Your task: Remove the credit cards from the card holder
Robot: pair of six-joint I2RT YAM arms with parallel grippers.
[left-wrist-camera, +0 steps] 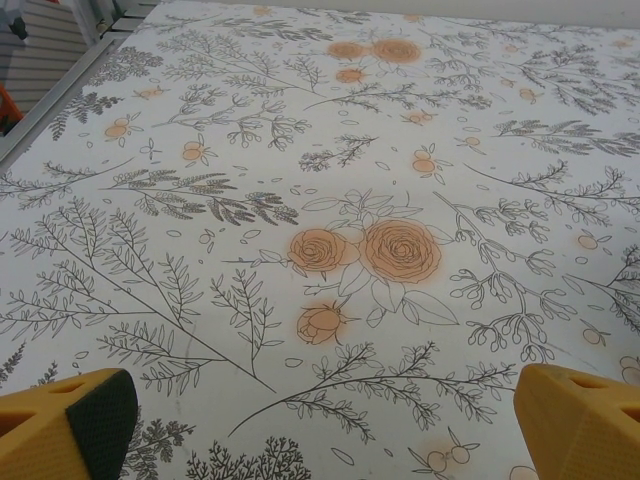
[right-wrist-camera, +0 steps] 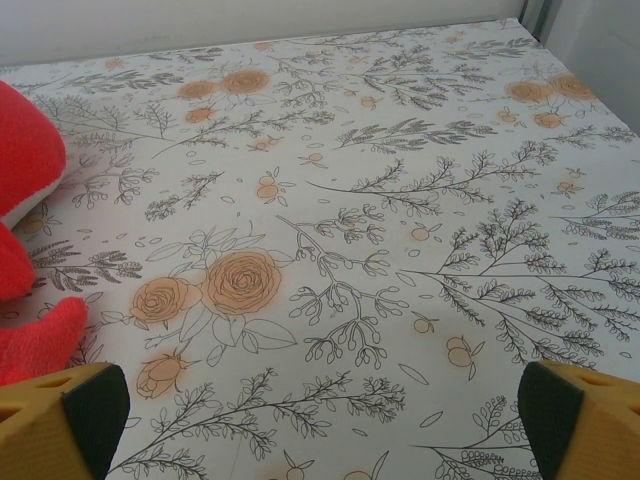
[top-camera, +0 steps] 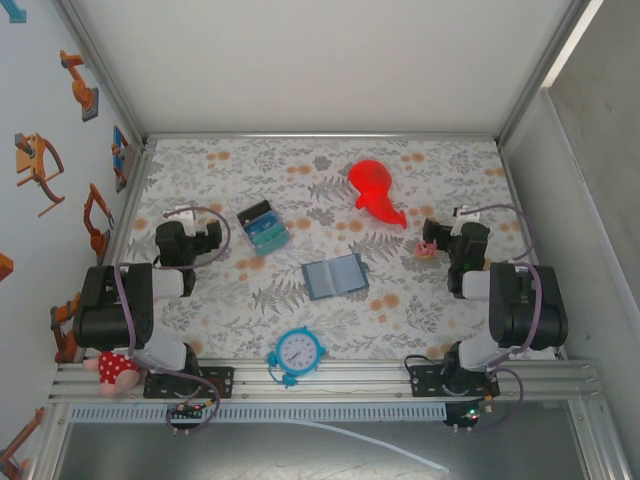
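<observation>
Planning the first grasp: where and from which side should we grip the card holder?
The card holder lies open and flat on the table, its fold running roughly near to far. Nothing stands up to clamp, so probably come down at a slant from the right onto the right flap's outer long edge, slip one jaw under and pinch the flap's thickness.

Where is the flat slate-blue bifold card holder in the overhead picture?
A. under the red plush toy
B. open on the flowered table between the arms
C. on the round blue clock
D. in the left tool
B: the flat slate-blue bifold card holder lies spread open on the flowered table, apart from every other thing.
</observation>
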